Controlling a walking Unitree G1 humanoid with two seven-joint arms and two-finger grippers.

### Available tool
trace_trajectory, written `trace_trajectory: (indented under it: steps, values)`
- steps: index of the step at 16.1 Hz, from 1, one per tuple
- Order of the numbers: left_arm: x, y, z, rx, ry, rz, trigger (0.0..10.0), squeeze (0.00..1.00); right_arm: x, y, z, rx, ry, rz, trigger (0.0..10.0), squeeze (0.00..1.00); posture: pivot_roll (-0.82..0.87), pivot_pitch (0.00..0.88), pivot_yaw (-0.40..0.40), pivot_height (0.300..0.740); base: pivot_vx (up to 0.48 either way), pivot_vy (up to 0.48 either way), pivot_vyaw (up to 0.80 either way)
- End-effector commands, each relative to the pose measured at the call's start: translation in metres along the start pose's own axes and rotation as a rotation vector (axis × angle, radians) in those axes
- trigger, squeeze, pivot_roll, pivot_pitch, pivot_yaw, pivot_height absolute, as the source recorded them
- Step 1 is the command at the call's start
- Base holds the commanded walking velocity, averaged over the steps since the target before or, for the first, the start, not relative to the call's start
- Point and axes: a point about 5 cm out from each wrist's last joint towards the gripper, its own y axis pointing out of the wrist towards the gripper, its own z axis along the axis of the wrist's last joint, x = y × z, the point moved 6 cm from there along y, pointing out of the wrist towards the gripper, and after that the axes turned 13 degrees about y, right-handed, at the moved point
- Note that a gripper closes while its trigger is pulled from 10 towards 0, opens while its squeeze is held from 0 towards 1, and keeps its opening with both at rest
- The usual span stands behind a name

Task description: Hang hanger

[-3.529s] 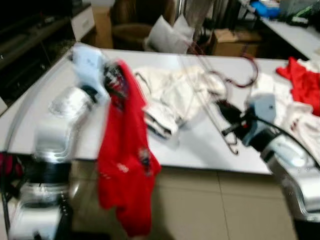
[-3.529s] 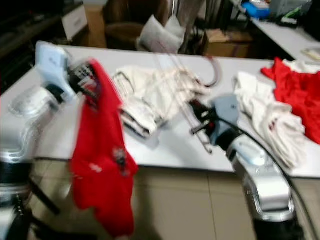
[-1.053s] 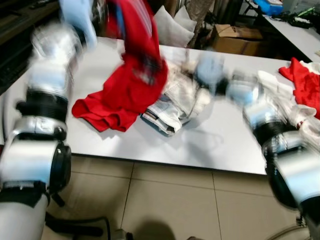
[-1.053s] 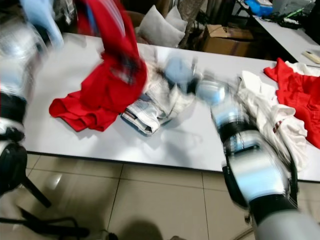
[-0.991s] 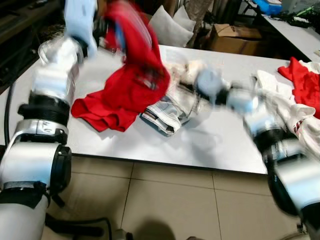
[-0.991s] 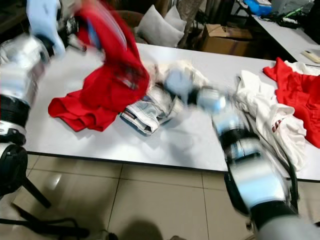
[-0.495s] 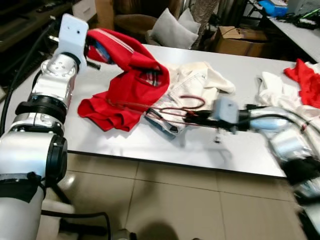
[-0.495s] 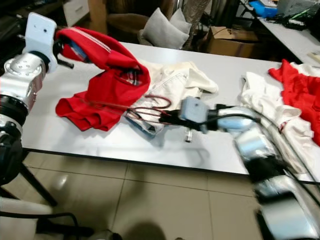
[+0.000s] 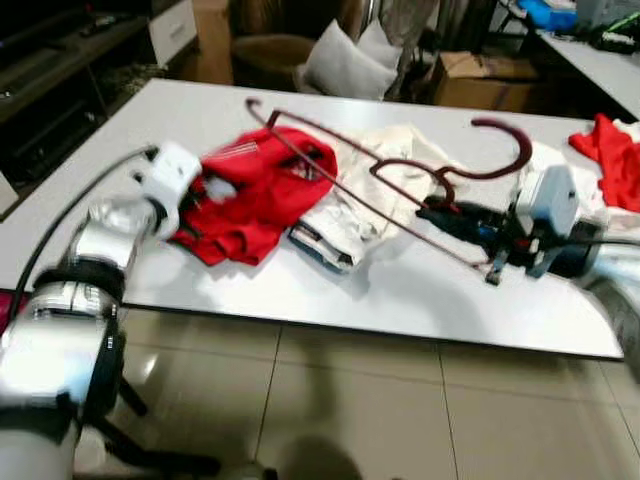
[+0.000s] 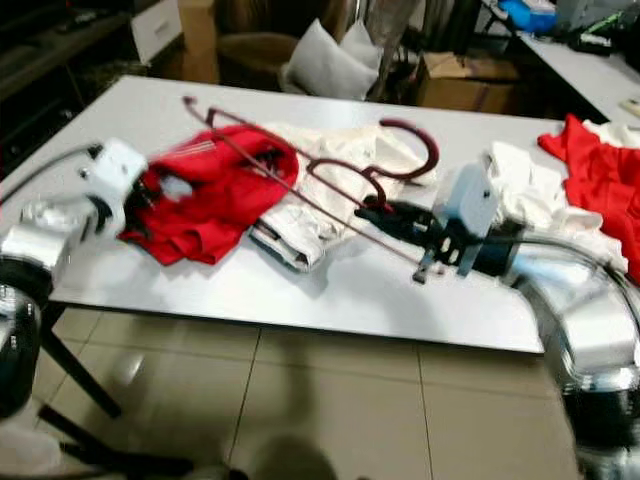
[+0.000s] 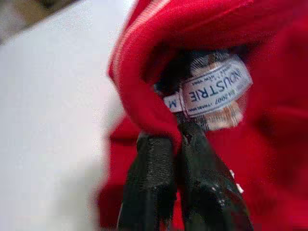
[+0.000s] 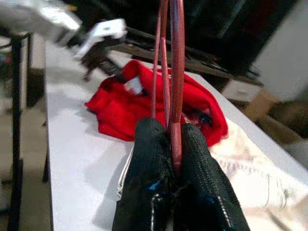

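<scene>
A dark red wire hanger (image 9: pixel 526 148) is held tilted above the white table (image 9: pixel 400 300), hook up and toward the right. My right gripper (image 9: pixel 437 212) is shut on its upper rod, by the hook; the right wrist view shows both fingers (image 12: pixel 149 163) clamped on the hanger (image 12: pixel 176 62). One end of the hanger reaches over the red shirt (image 9: pixel 265 190), which lies bunched on the table. My left gripper (image 9: pixel 212 187) is shut on the shirt's collar, beside the neck label (image 11: pixel 216 84), low over the table.
A crumpled white garment (image 9: pixel 375 170) lies under the hanger. More white (image 10: pixel 530 190) and red (image 9: pixel 612 150) clothes are piled at the right end of the table. A pillow (image 9: pixel 345 60) and a cardboard box (image 9: pixel 470 75) sit beyond the table. Tiled floor lies below the front edge.
My left gripper has come down and set the red shirt on the table. My right gripper has drawn back to the right with the hanger.
</scene>
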Motion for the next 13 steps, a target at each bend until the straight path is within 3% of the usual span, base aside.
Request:
trace_trajectory:
  steps: [1,3,4,5,6,8,10,13]
  values:
    - [0.011,-0.004,0.01,0.059,-0.003,-0.088,10.0,1.0,0.006,-0.001,0.001,-0.005,0.007,-0.086,10.0,0.0,-0.16,0.0,0.029,0.74,0.0,0.0,0.0]
    - [0.023,-0.018,0.008,0.067,0.051,-0.156,10.0,1.0,0.0,-0.001,-0.011,-0.051,0.026,-0.127,10.0,0.0,-0.16,0.0,0.039,0.74,0.0,0.0,0.0]
    - [0.026,-0.037,0.006,0.053,0.106,-0.186,10.0,1.0,0.002,-0.002,-0.017,-0.053,0.071,-0.199,10.0,0.0,-0.16,0.0,0.039,0.74,0.0,0.0,0.0]
    - [0.025,-0.046,0.008,0.059,0.105,-0.201,10.0,1.0,0.002,-0.002,-0.02,-0.053,0.104,-0.229,10.0,0.0,-0.16,0.0,0.039,0.74,0.0,0.0,0.0]
    - [0.029,-0.069,0.014,0.094,0.094,-0.269,10.0,1.0,0.0,-0.002,-0.024,-0.054,0.156,-0.277,10.0,0.0,-0.14,0.0,0.027,0.74,0.0,0.0,0.0]
    - [0.052,-0.108,0.03,0.172,0.079,-0.45,10.0,1.0,-0.001,0.0,-0.031,-0.044,0.23,-0.354,10.0,0.0,-0.12,0.0,0.018,0.74,0.0,0.0,0.0]
    - [0.06,-0.121,0.054,0.287,-0.032,-0.471,10.0,1.0,-0.004,0.001,-0.04,-0.05,0.288,-0.404,10.0,0.0,-0.12,0.0,0.018,0.74,0.0,0.0,0.0]
    - [0.044,-0.121,0.089,0.475,-0.21,-0.307,10.0,1.0,0.002,0.0,-0.029,0.076,0.358,-0.54,10.0,0.0,-0.11,0.0,0.007,0.74,0.0,0.0,0.0]
